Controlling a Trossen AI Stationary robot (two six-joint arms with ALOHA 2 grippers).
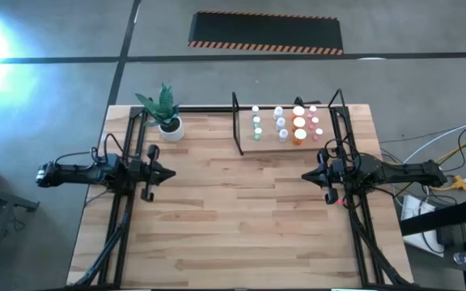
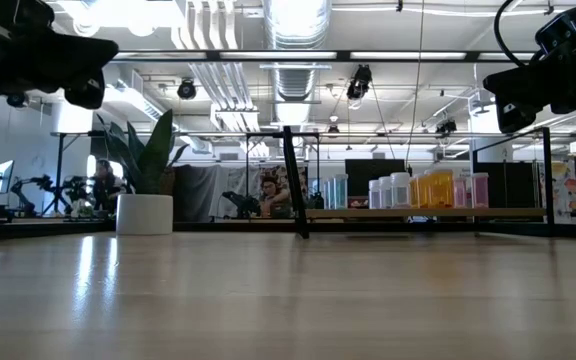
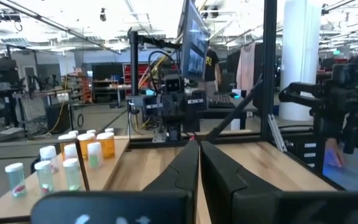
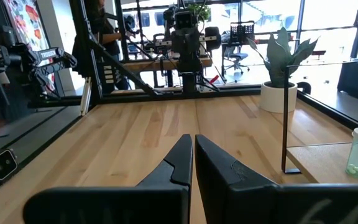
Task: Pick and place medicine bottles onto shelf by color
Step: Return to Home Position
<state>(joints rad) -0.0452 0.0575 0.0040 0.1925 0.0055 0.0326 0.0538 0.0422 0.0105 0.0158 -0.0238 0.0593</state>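
Note:
The medicine bottles (image 1: 285,123) stand upright on their bases in rows on the shelf (image 1: 270,142), a small light-wood board with black posts at the table's far right. From left to right the rows are green (image 1: 257,126), white (image 1: 281,125), orange (image 1: 299,124) and pink (image 1: 315,121). The low view shows them (image 2: 408,190) side by side on the board. My left gripper (image 1: 171,172) hovers shut above the table's left side and holds nothing. My right gripper (image 1: 307,175) hovers shut above the right side, near the shelf's front, and also holds nothing. Their fingertips (image 3: 194,144) (image 4: 191,138) meet in the wrist views.
A white pot with a green plant (image 1: 168,117) stands at the far left. Black frame rails (image 1: 124,218) (image 1: 361,226) run along both table sides. Bare wooden tabletop (image 1: 237,218) lies between and in front of the arms.

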